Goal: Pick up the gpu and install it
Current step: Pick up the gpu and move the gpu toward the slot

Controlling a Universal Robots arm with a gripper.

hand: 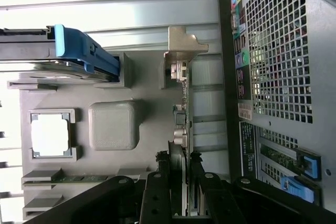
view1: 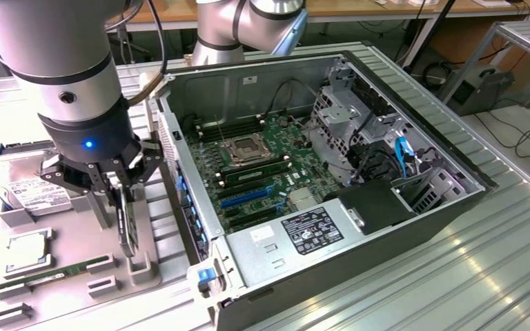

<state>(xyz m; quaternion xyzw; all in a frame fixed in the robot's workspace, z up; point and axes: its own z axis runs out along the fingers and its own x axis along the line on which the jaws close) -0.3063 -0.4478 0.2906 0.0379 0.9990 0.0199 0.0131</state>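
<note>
Your one claw (view1: 121,200) has its two fingers (hand: 167,187) pressed against either side of the single gpu (view1: 128,234). The card hangs on edge just above the grey tray (view1: 81,227) on the worktop (view1: 486,276), just beside the one open computer case (view1: 339,172). The tray carries one hard drive (view1: 27,192), one processor (view1: 27,248) and one memory stick (view1: 58,271).

No wording can be made out letter for letter. The power supply's black label (view1: 311,229) carries white print and certification marks too fine to read, and the small white sticker (view1: 263,233) beside it is the same. The hard drive's white label (view1: 27,193) shows only grey lines. On the case's rear panel, a black label (hand: 248,142) bears illegible white print.
</note>
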